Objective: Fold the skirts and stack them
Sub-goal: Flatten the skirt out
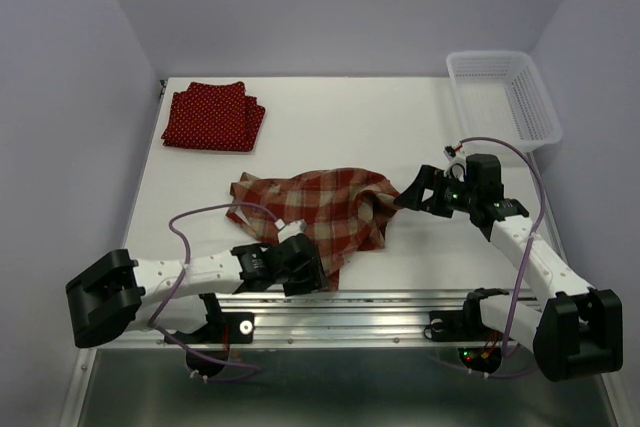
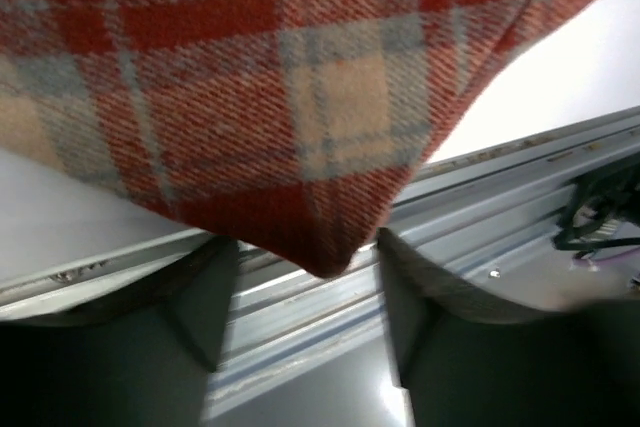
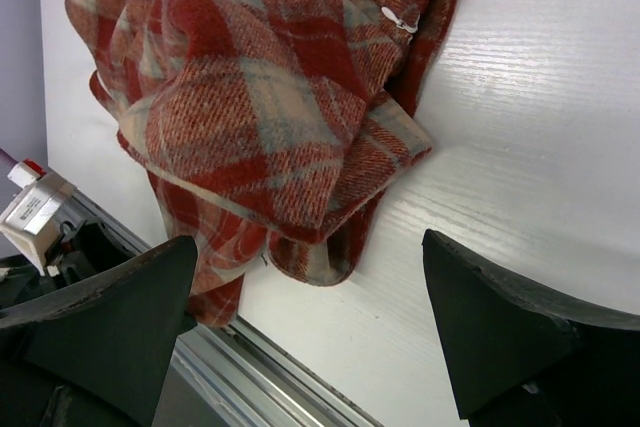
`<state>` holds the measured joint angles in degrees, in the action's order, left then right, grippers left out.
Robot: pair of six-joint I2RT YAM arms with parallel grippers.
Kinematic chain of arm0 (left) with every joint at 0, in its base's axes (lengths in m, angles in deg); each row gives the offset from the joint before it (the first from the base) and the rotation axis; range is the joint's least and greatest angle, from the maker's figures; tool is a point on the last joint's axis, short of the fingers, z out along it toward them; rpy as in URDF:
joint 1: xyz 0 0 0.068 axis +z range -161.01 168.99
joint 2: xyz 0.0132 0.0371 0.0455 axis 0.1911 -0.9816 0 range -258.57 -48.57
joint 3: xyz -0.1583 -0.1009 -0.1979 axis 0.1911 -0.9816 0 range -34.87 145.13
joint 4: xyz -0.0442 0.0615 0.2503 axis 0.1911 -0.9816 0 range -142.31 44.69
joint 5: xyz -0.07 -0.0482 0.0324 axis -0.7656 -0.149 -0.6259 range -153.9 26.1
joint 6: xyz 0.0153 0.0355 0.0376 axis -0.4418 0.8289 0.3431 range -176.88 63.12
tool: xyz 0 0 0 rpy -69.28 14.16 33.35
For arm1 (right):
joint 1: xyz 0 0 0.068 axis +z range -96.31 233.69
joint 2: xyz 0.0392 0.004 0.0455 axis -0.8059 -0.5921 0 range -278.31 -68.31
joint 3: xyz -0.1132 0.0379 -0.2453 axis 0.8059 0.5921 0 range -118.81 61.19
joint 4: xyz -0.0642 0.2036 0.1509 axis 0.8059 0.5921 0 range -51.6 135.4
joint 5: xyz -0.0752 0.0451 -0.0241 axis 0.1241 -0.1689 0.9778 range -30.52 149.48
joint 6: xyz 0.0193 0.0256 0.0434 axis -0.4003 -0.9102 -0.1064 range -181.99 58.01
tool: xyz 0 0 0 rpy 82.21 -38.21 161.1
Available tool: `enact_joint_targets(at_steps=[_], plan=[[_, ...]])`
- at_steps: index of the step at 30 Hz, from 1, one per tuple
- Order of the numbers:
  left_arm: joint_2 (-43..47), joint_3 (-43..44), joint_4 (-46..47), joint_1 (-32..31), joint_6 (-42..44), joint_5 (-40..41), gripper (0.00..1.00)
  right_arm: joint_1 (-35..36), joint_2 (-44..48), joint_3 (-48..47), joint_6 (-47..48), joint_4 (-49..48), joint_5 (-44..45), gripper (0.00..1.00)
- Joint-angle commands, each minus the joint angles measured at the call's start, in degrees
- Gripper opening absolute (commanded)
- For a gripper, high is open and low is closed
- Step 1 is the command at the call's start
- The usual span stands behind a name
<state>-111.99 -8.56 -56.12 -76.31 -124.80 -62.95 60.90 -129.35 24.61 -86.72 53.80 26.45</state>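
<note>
Worktop (image 1: 420,122), top view: plaid skirt (image 1: 318,209) rumpled at centre; polka-dot skirts (image 1: 213,115) folded at 10 o'clock, likely stack base. Left wrist: left claw (image 2: 305,247) released, plaid corner dangling between fingers (image 2: 205,317), ready for pinch. Right wrist: right claw (image 3: 310,242) spread, skirt at 12 o'clock, untouched.

- Plaid check skirt (image 1: 320,212): one is counted, red and cream.
- Polka-dot skirts (image 1: 213,117): one folded dark red pile is counted. Two layers are made out at its right edge, but the exact number cannot be confirmed.
- White mesh basket (image 1: 500,102): one is counted.
- Robot arms: two are counted, the left arm (image 1: 190,269) and the right arm (image 1: 530,252).
- Two-finger grippers: two are counted, the left gripper (image 1: 305,259) and the right gripper (image 1: 412,192).
- Purple cables: two are counted, the left cable (image 1: 185,232) and the right cable (image 1: 530,172).
- White table (image 1: 350,127): one is counted.
- Aluminium rail (image 1: 350,312): one is counted.
</note>
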Motion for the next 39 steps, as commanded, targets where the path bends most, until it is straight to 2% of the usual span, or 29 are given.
enact_joint_targets(at_steps=[1, 3, 4, 6, 9, 15, 21, 27, 33, 39], plan=[[-3.80, 2.00, 2.36, -0.44, 0.59, 0.38, 0.60, 0.36, 1.01, -2.27, 1.09, -1.86, -0.01, 1.00], [-5.39, 2.00, 3.51, -0.44, 1.30, -1.30, 0.42, 0.36, 1.27, -2.36, 0.91, -1.78, 0.16, 1.00], [-6.44, 2.00, 3.60, -0.44, 1.73, -2.61, 0.20, 0.36, 1.36, -2.44, 0.91, -1.69, 0.25, 1.00], [-6.54, 2.52, 2.90, -0.44, 1.56, -2.45, 0.00, 0.36, 1.79, -2.45, 1.09, -1.42, 0.43, 1.00], [-4.70, 3.58, 0.88, -0.44, 0.95, -1.57, 0.00, 0.36, 2.59, -2.36, 1.53, -0.55, 1.04, 1.00], [2.76, 5.16, -5.80, 0.08, -0.72, 6.60, 0.00, 0.36, 3.64, -1.74, 1.35, -0.72, -0.97, 1.00], [10.59, 4.63, -8.70, 1.84, -0.90, 9.59, 0.00, 0.36, 0.93, -0.07, -0.93, -8.18, -6.60, 0.97], [12.88, 4.28, -9.05, 2.45, -1.16, 10.30, 0.00, 0.36, -3.38, -0.07, -3.83, -12.77, -9.15, 0.84], [13.23, 4.37, -8.53, 2.54, -1.16, 10.65, 0.00, 0.36, -4.53, 0.19, -2.17, -9.51, -7.65, 0.83], [13.14, 4.81, -9.49, 2.63, -1.25, 10.91, 0.00, 0.88, -4.79, 1.24, -4.62, -13.28, -12.22, 0.65]])
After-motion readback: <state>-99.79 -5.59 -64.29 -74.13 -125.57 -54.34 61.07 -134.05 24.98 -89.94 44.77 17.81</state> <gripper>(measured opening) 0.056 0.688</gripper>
